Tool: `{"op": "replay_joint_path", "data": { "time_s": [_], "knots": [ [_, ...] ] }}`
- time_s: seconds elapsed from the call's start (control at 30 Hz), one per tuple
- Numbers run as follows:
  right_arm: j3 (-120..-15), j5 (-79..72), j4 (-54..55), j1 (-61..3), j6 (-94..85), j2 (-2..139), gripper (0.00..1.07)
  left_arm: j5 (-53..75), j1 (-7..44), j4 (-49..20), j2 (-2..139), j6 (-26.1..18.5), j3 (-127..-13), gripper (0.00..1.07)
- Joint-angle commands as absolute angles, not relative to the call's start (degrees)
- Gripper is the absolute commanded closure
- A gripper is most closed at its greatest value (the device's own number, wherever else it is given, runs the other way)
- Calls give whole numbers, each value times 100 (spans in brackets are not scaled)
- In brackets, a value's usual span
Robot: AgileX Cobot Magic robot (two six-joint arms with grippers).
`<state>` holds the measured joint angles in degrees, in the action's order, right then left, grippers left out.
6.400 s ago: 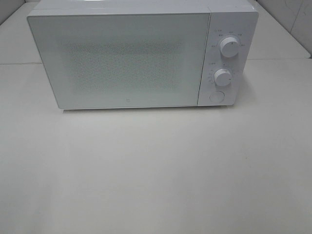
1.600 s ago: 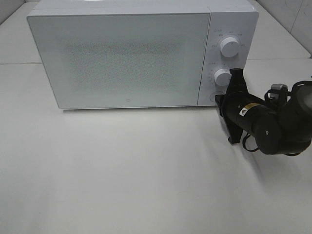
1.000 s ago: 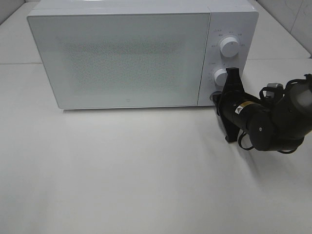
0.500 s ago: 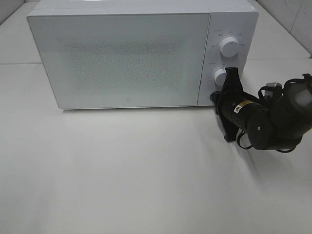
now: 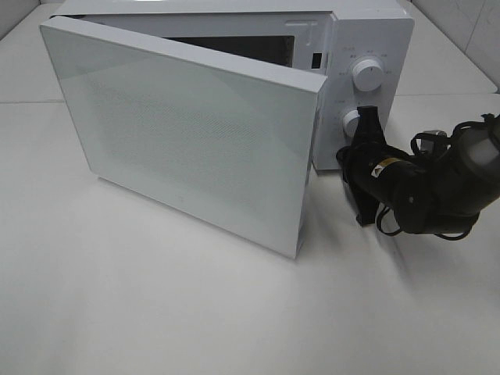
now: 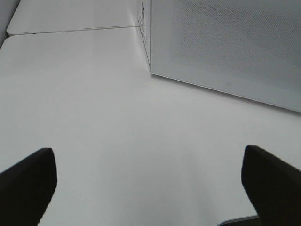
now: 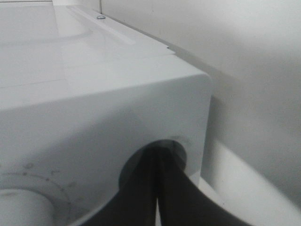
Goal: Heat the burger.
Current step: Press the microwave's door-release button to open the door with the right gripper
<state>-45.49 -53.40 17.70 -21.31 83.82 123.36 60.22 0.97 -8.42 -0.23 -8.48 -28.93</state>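
At the microwave's (image 5: 375,31) control panel, the right pincer (image 5: 346,158) is pinched shut, its tips pressed into the round release button (image 7: 178,141), and the door (image 5: 187,133) stands ajar. Over the tabletop (image 5: 195,312) the left pincer (image 6: 149,181) hangs spread wide, holding nothing. No burger shows in any view. I'd expect it light, soft and apt to slide apart, so a gentle hold across its sides seems wisest.
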Motion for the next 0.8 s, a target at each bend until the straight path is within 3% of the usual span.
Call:
{"op": "replay_joint_path", "data": {
  "time_s": [0.03, 0.8],
  "knots": [
    [-4916, -6245, 1822, -2063, 8365, 12267, 107, 5953, 120, -877, -120, -814, -2882, 4],
    [-4618, -5506, 1811, -2137, 8377, 11883, 107, 5953, 120, -877, -120, -814, -2882, 4]
  ]
}}
